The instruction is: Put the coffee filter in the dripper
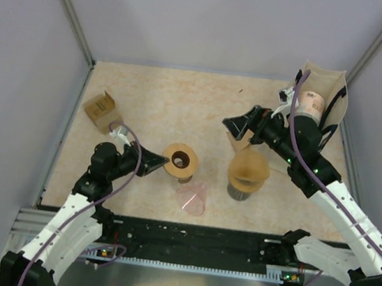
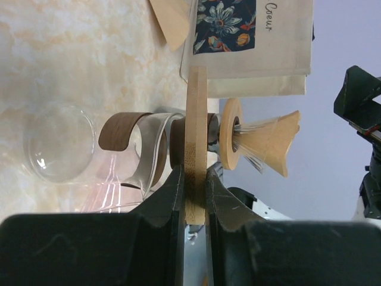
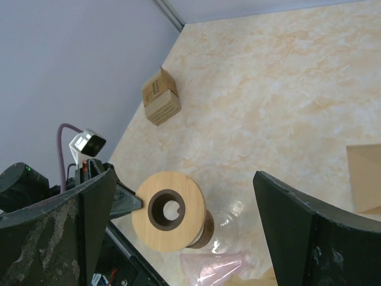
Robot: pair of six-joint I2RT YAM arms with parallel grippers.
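Observation:
My left gripper (image 1: 155,161) (image 2: 195,171) is shut on the rim of a dripper's round wooden disc (image 1: 180,160) (image 2: 196,119), near the front middle of the table. The disc faces up; a glass carafe with a brown collar stands below it. My right gripper (image 1: 235,125) (image 3: 184,173) is open and empty, up above the disc (image 3: 169,208). A second dripper (image 1: 248,172) stands to the right with a brown paper filter (image 2: 271,143) in its wire cone. A flat tan coffee filter (image 1: 237,143) (image 3: 364,177) lies on the table below the right gripper.
A clear pinkish glass piece (image 1: 191,199) lies in front of the held dripper. A small cardboard box (image 1: 101,111) (image 3: 161,102) stands at the left. A cloth bag (image 1: 322,98) (image 2: 256,42) stands at the back right. Walls close in the table on three sides.

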